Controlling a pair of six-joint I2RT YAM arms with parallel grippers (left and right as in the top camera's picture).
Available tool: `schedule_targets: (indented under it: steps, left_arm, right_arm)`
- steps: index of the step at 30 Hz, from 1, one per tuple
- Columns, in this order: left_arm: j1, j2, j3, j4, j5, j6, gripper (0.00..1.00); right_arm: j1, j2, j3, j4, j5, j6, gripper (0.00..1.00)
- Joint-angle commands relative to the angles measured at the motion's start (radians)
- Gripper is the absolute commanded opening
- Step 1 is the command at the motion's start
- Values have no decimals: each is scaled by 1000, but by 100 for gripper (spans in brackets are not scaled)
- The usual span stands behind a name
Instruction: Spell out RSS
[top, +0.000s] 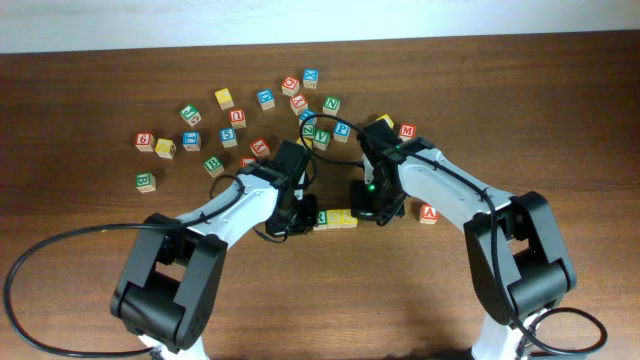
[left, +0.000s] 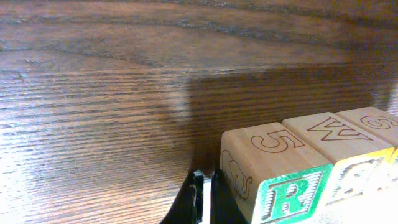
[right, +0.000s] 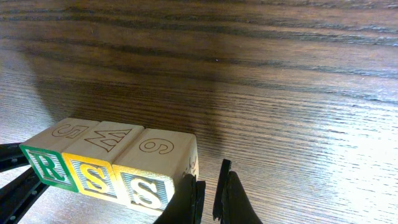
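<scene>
Cubes stand in one straight row mid-table, touching side to side: R cube (right: 46, 167), first S cube (right: 93, 177), second S cube (right: 146, 191). The row's long axis runs left to right across the wooden table (right: 280, 74), and the letters are on top faces turned upward. Both arms reach inward and low. The left gripper (left: 204, 199) sits just beside the R end and the right gripper (right: 210, 198) just beside the second S. Each pair of fingers looks nearly together and empty, though the left is partly cropped.
</scene>
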Motion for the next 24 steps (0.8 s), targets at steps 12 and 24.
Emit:
schedule_targets:
  steps: [12, 24]
  left_arm:
    - [111, -479, 48, -296, -249, 20, 14]
    - [111, -646, 47, -366, -259, 20, 99]
  right_arm:
    - [-122, -498, 122, -520, 183, -21, 12]
    - [-98, -1216, 122, -746, 235, 42, 98]
